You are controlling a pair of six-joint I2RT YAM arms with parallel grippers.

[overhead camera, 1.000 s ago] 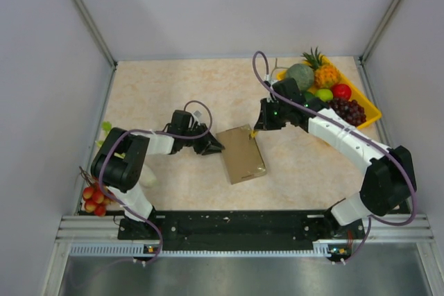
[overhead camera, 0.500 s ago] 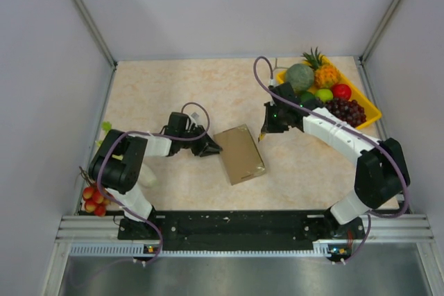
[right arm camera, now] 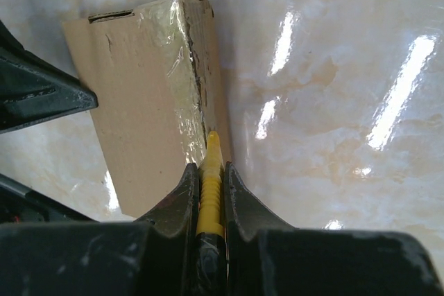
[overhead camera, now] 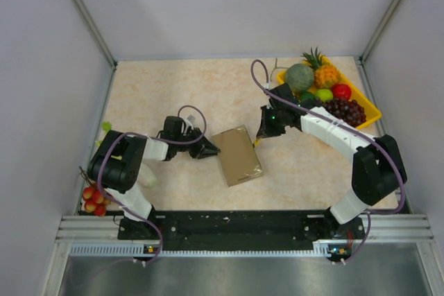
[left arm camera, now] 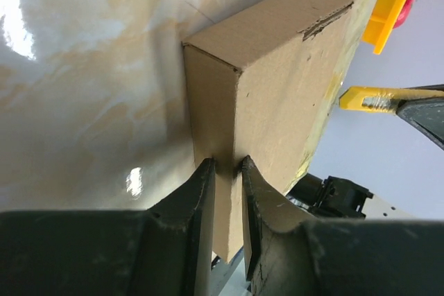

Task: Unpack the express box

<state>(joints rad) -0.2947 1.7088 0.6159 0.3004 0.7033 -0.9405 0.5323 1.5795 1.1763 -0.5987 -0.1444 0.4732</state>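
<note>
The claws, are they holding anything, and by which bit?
The left gripper pinches the express box by its thin side wall. The right gripper grips a yellow cutter by its body, tip poking out.

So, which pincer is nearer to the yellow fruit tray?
Right. The right pincer, shut on a yellow cutter, is at the middle of the express box's right edge, toward the fruit tray. The left pincer grips the box's left edge, farther from the tray.
</note>
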